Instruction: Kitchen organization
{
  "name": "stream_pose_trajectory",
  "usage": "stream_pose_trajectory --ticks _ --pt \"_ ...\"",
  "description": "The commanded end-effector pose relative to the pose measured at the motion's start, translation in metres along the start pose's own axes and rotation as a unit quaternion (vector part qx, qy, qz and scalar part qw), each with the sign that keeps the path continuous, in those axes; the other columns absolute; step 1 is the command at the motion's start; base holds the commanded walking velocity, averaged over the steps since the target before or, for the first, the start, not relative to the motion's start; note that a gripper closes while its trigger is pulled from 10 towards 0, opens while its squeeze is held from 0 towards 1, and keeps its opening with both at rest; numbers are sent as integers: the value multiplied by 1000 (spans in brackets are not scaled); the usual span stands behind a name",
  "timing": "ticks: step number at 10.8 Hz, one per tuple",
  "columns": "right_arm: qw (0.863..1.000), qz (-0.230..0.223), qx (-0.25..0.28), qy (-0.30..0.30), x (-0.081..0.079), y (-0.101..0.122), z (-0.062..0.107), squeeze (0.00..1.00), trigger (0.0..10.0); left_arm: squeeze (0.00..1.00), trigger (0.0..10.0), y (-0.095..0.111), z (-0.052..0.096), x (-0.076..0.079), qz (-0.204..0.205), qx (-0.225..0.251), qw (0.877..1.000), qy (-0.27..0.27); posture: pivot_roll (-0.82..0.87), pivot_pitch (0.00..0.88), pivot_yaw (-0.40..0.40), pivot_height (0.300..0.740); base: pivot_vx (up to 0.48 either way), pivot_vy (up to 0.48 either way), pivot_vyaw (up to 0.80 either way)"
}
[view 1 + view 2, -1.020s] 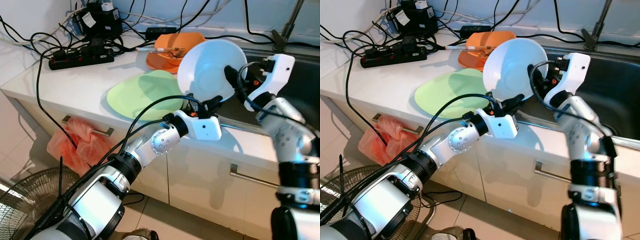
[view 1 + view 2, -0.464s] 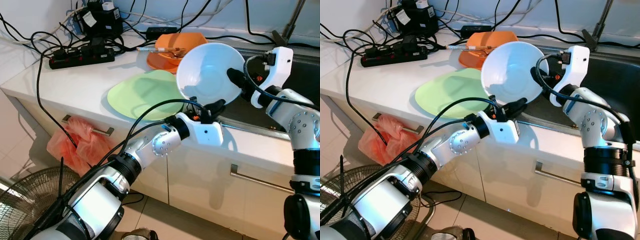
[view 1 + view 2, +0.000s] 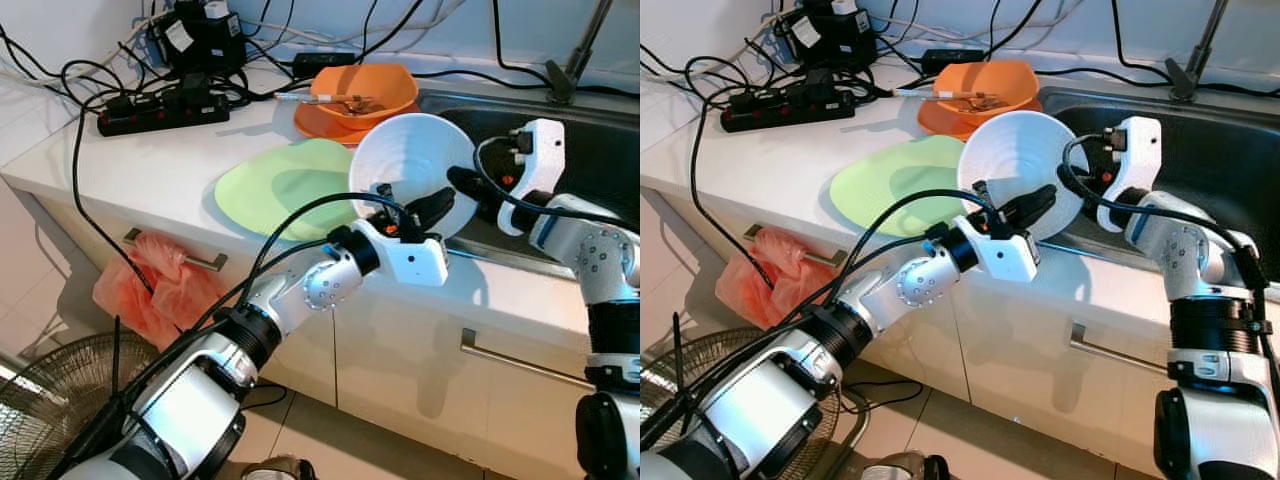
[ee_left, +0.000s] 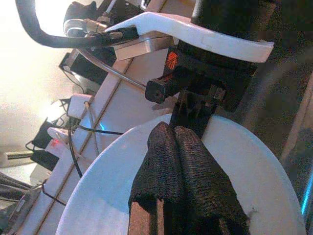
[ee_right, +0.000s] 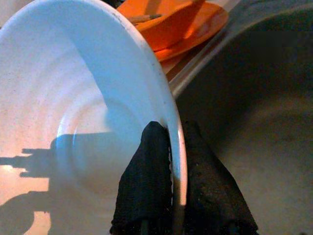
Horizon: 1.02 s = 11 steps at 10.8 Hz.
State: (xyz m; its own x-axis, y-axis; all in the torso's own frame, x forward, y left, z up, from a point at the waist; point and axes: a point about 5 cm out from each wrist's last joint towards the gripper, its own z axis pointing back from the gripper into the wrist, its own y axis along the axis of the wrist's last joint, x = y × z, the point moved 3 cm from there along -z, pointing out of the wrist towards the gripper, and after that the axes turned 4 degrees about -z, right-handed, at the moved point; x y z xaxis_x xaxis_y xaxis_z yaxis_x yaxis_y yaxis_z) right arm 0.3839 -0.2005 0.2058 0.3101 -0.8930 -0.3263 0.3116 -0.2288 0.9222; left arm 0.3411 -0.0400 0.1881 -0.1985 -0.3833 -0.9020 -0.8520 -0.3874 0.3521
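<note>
My left gripper [image 3: 436, 205] sits nearest, fingers pressed together and grasping nothing, tips just inside the white bowl [image 3: 405, 175]. My right gripper [image 3: 468, 184] pinches the bowl's rim, one finger inside and one outside, holding it tilted over the tabletop [image 3: 150, 170] edge beside the sink [image 3: 600, 165]. I judge I'm mid-carry. Beyond lie the green plate [image 3: 275, 185], then the orange bowl [image 3: 362, 88]. Next I'd need a clear landing spot, lowering gently before letting go
</note>
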Motion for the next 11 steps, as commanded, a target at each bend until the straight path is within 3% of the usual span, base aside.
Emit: stream_pose_trajectory --ticks 1,2,5,9,10,11 --pt "1000 8 -8 0 -1 -1 -1 0 0 0 10000 2 1 -2 1 6 1000 11 110 48 80 740 0 0 0" --pt "1000 5 -6 0 -1 -1 -1 0 0 1000 10000 2 1 -3 24 5 1000 18 110 48 80 740 0 0 0" --pt "999 -17 25 -28 5 3 -1 0 0 1000 10000 14 4 -3 68 45 996 18 113 46 84 740 0 0 0" --pt "997 -36 52 -47 9 7 -2 0 0 1000 10000 24 3 -2 87 72 994 9 115 47 81 740 0 0 0" --pt "988 -63 102 -96 22 17 0 0 0 1000 10000 24 4 -5 97 78 992 11 118 46 81 740 0 0 0" --pt "985 -67 113 -109 26 19 1 0 0 1000 10000 24 5 -4 99 78 992 10 119 46 82 740 0 0 0"
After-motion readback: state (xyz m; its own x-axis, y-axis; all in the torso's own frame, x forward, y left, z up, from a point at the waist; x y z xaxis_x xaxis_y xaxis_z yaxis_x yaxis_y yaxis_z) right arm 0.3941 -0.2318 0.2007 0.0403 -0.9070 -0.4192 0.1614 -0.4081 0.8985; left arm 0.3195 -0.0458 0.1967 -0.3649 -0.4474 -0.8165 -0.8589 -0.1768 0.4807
